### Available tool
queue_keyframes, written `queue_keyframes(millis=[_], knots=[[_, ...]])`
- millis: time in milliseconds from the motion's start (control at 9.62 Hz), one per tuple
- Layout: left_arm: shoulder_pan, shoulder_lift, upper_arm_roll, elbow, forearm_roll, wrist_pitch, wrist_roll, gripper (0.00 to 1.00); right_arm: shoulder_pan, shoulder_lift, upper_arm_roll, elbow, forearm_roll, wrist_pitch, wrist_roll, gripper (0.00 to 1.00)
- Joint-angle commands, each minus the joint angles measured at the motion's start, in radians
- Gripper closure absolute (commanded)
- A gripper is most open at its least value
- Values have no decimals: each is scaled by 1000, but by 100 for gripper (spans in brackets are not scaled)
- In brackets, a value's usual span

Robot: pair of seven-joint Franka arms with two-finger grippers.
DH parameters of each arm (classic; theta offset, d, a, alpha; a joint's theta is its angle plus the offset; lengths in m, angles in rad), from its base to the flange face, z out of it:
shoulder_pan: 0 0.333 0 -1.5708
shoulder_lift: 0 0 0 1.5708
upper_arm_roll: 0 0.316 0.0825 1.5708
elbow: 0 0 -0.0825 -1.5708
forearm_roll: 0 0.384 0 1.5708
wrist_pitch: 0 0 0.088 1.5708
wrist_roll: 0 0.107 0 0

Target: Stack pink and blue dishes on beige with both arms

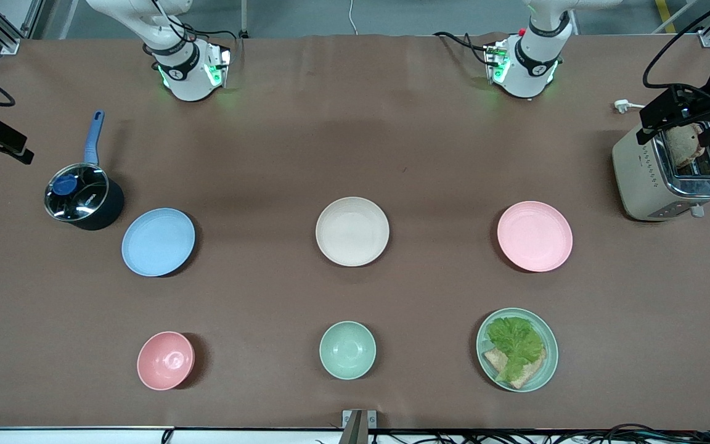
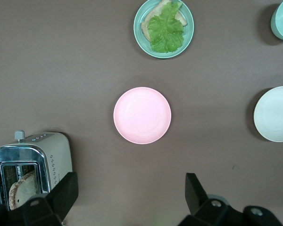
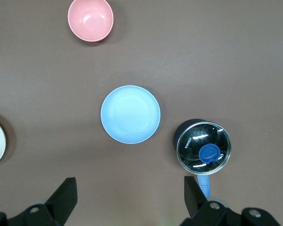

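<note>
Both grippers hang spread wide: left gripper [image 2: 132, 197] above the pink plate [image 1: 534, 236], right gripper [image 3: 130, 197] above the blue plate [image 1: 158, 242]. Neither plate sits on the beige plate [image 1: 352, 231] mid-table. Risk: thin rims lying flat may slip from the fingers, or the arms may collide over the beige plate.

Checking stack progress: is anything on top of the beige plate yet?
Nothing: the beige plate lies bare, and no part of it is covered. Pink plate and blue plate sit apart on the table.

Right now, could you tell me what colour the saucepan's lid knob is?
Blue, seen best in the right wrist view: lid knob.

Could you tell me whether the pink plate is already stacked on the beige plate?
No, the pink plate lies alone on the table toward the left arm's end, well apart from the empty beige plate.
</note>
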Motion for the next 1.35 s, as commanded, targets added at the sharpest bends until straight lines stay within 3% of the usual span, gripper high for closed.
queue_keyframes(millis=[0,519,727,935,1247], knots=[[-2,-12,-1,-41,5,-5,-15,0,-13,-2,16,7,4,-1,-20,0],[3,12,5,-46,-7,5,-57,0,-15,8,13,5,-13,4,-68,0],[0,79,13,-78,-7,82,-41,0,-16,33,14,-19,-5,7,-71,0],[10,129,16,-176,-6,189,-18,0,-32,36,7,-90,-2,18,-74,0],[13,265,18,-300,6,408,6,0,-64,79,-22,-328,33,305,-176,0]])
